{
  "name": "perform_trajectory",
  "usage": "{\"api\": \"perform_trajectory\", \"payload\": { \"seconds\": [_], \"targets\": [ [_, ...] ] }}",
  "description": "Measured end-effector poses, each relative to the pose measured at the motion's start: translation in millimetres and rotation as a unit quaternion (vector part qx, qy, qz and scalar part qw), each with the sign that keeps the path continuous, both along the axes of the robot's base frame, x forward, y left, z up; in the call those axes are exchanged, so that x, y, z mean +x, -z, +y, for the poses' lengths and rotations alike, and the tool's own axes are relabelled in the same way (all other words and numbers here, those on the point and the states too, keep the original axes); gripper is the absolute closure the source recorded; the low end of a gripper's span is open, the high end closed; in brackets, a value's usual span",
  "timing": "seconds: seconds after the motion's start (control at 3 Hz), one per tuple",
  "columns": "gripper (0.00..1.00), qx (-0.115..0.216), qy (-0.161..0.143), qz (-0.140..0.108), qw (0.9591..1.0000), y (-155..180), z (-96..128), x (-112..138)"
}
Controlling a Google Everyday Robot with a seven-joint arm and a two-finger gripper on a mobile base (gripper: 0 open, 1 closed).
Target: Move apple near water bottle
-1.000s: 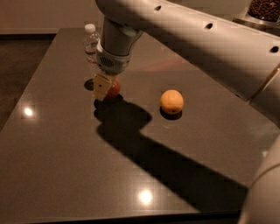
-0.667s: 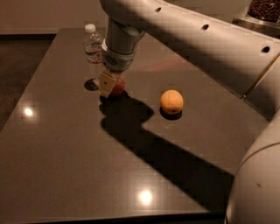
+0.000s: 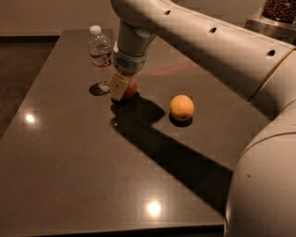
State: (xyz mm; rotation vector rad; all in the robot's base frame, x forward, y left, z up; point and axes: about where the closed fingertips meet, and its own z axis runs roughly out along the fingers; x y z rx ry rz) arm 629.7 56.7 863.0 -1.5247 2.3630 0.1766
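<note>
The red apple (image 3: 130, 90) rests on the dark table (image 3: 69, 162), just right of the water bottle (image 3: 100, 52), a clear bottle with a white cap and a red-and-white label. My gripper (image 3: 125, 90) comes down from above and is opening at the apple. One pale finger (image 3: 118, 88) covers the apple's left side and the other finger is hidden behind the apple. The apple sits about a hand's width from the bottle's base, with the gripper between them.
An orange-yellow round fruit (image 3: 181, 107) lies on the table to the right of the apple. My large white arm (image 3: 217, 51) spans the upper right and casts a broad shadow across the table's middle. A container of brown items (image 3: 280, 10) stands at the top right.
My gripper has moved slightly right and farther back with the apple at its fingers, staying close beside the water bottle. The bottle and the orange fruit have not moved.
</note>
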Motion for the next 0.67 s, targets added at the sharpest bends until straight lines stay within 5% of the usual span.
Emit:
{"api": "perform_trajectory", "payload": {
  "seconds": [0.67],
  "targets": [
    [0.15, 0.001, 0.004, 0.007, 1.0000, 3.5, -5.0, 8.5]
  ]
}}
